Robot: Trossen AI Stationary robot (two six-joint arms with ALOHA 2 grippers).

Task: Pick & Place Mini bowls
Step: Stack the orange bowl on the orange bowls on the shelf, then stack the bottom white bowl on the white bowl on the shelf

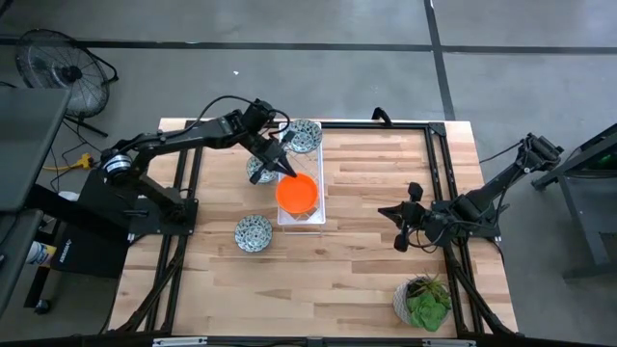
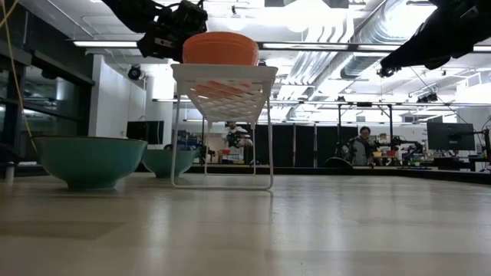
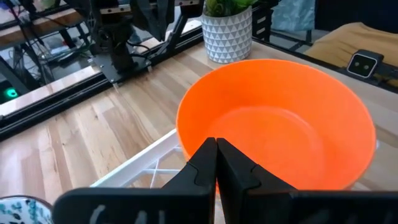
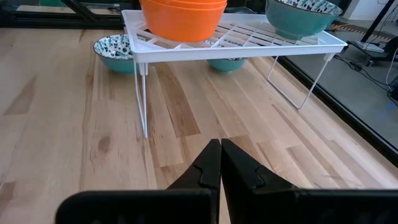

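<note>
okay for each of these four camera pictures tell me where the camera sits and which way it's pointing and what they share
High view: overhead, straight down on the wooden table; both dark arms show.
Low view: table height, level toward the room; the left arm enters above the white lattice tray.
Left wrist view: on the left arm, facing the stacked bright orange-red bowls; the shut left gripper shows.
Right wrist view: on the right arm, facing the tray; the shut right gripper shows.
Shared: all four show the orange-red bowls.

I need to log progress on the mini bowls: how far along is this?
Done: an orange stack and one patterned bowl sit on the white rack. In hand: nothing; the left hand is shut at the stack's rim, the right hand shut and idle. Left: two patterned bowls on the table.
</note>
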